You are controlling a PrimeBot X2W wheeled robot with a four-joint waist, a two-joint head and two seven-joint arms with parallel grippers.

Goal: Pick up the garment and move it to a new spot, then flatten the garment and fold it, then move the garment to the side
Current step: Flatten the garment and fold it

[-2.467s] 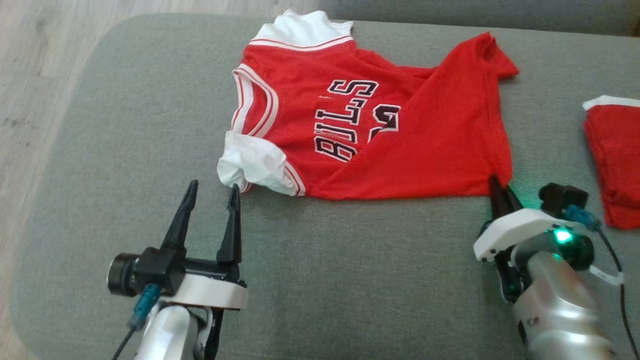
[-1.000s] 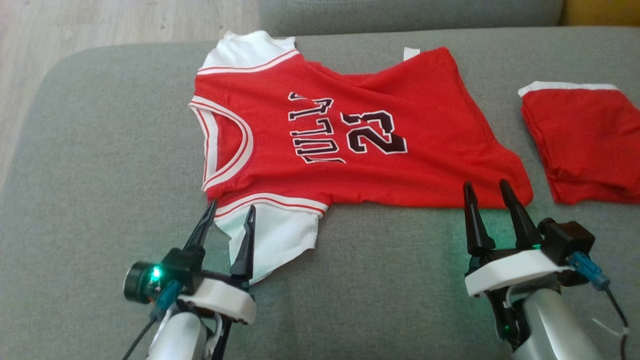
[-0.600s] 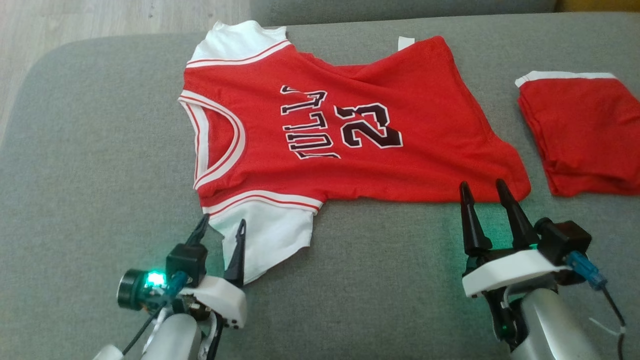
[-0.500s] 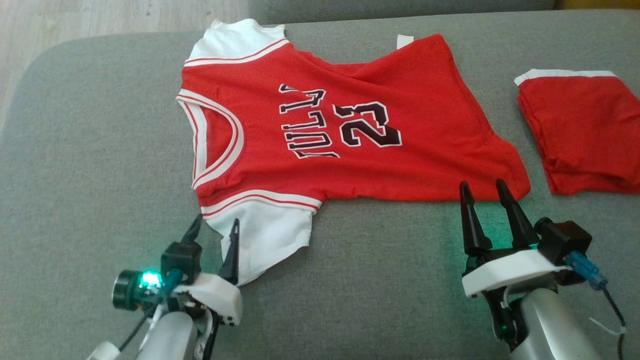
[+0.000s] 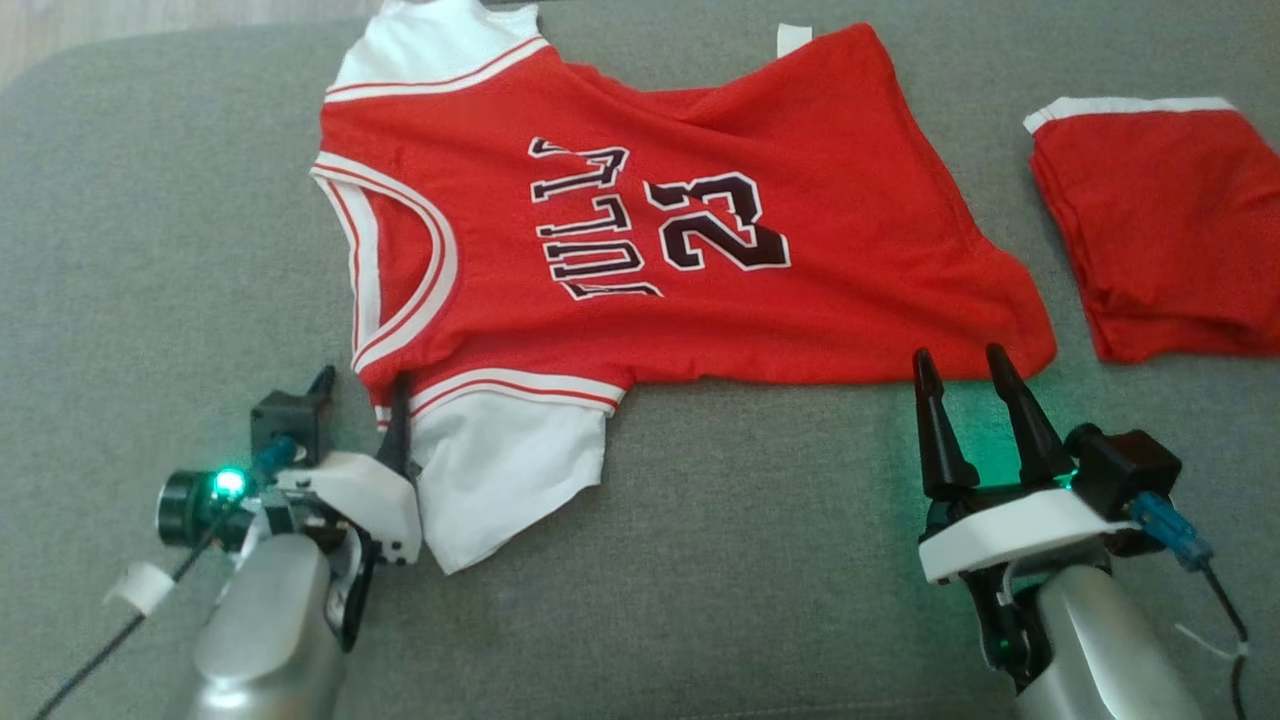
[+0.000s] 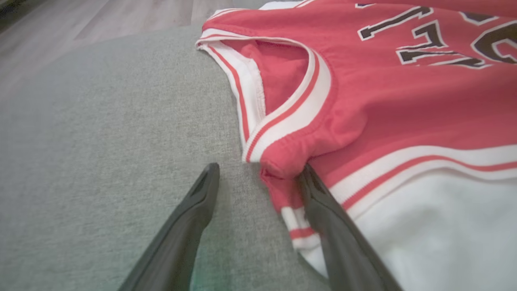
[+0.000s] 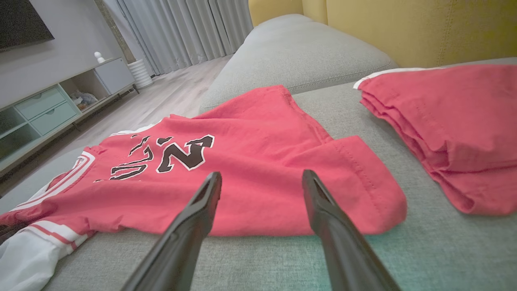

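**Item:** red jersey (image 5: 640,230), laid on the grey sofa cushion (image 5: 150,250).

**Change:** moments ago we logged it bunched, its number half hidden. It now lies spread, with the number whole and the white sleeve (image 5: 500,470) at its 6 o'clock. We judge the flattening nearly done and the folding next.

**Left gripper** (image 5: 362,395): fingers spread, straddling the shoulder corner at the jersey's 7 o'clock, one finger touching cloth.

**Right gripper** (image 5: 958,355): fingers spread, tips at the hem's 4 o'clock corner, pinching nothing.

**Also:** folded red garment (image 5: 1160,250) at 3 o'clock, apart.
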